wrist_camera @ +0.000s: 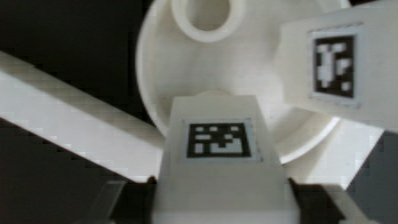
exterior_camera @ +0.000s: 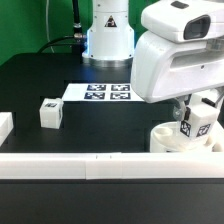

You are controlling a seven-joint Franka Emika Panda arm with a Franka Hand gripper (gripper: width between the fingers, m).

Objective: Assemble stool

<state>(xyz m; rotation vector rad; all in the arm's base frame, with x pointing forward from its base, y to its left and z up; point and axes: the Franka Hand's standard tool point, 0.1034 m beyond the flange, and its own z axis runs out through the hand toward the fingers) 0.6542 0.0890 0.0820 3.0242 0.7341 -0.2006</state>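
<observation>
gripper (exterior_camera: 199, 132): pinching a leg (wrist_camera: 221, 150), lower right of exterior frame.
seat (exterior_camera: 168, 139): lying right under that leg; contact unclear.
axis: leg standing upright, pointing down at seat.
spare leg (exterior_camera: 50, 113): sitting well apart, centre left.

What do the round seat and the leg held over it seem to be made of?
Seat: probably hard plastic, smooth matte white, with a moulded-looking round hole. Leg in the hand: likely the same white plastic, plain faces; its black-and-white tag looks like a printed sticker.
</observation>
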